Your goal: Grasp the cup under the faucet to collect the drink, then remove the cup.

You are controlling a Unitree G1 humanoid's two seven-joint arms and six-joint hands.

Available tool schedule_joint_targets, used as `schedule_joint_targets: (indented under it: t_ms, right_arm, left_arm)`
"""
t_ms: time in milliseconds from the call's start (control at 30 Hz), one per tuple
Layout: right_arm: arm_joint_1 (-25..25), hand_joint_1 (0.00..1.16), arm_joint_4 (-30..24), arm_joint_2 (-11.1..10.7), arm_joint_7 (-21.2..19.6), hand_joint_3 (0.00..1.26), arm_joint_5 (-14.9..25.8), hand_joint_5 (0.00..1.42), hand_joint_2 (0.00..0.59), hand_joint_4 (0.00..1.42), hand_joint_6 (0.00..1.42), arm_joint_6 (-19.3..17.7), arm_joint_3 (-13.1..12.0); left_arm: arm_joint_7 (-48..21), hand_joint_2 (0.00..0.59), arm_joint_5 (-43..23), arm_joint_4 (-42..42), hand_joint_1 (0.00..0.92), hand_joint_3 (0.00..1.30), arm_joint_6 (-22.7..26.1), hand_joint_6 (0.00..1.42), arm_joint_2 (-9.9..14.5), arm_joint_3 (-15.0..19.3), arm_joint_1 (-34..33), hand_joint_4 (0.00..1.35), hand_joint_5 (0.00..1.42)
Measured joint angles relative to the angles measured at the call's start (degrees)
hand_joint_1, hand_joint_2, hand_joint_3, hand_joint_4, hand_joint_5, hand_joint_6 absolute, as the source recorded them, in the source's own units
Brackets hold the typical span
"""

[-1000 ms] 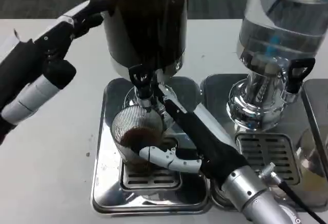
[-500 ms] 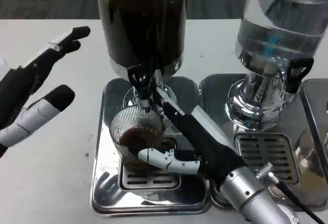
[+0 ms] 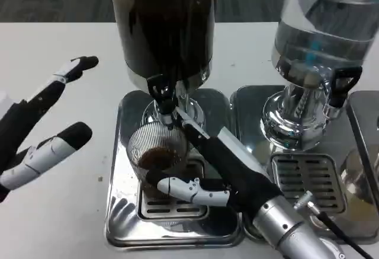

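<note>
Standing on the steel drip tray (image 3: 121, 211) directly under the black faucet (image 3: 161, 93) of the dark drink dispenser (image 3: 163, 22), the ribbed clear cup (image 3: 155, 152) is seen with brown liquid inside. It is gripped by the right hand (image 3: 204, 170), whose fingers (image 3: 183, 186) are wrapped around its near side and far side (the thumb is in plain view in front of the cup). The left hand (image 3: 38, 134) is held above the white table (image 3: 59, 51), well apart from the dispenser, with its fingers spread and nothing between them. A second dispenser (image 3: 320, 40), clear and filled with pale liquid, is set to the right on its own tray (image 3: 249, 102).
</note>
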Motion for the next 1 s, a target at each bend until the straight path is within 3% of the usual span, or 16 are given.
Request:
schedule_joint_targets:
  t_ms: [400, 667, 1000]
  right_arm:
    - [-0.2, 0.54, 0.2, 0.0, 0.8, 0.00, 0.1, 0.00, 0.185, 0.00, 0.00, 0.0, -0.1]
    - [0.0, 0.54, -0.1, 0.1, 0.8, 0.00, 0.1, 0.00, 0.185, 0.00, 0.00, 0.0, -0.1]
    - [0.0, 0.54, -0.4, 0.0, 0.9, 0.00, 0.1, 0.00, 0.185, 0.00, 0.00, 0.2, -0.1]
  left_arm:
    - [2.8, 0.069, 1.8, 0.0, 0.000, 0.07, -0.2, 0.00, -0.2, 0.0, 2.9, 0.00, 0.00]
    - [6.9, 0.032, 9.2, 0.0, 0.000, 0.00, -4.9, 0.00, 0.1, 2.3, 7.5, 0.00, 0.00]
    - [9.0, 0.011, 11.6, 0.2, 0.000, 0.00, -7.6, 0.00, 0.1, 3.7, 11.9, 0.00, 0.00]
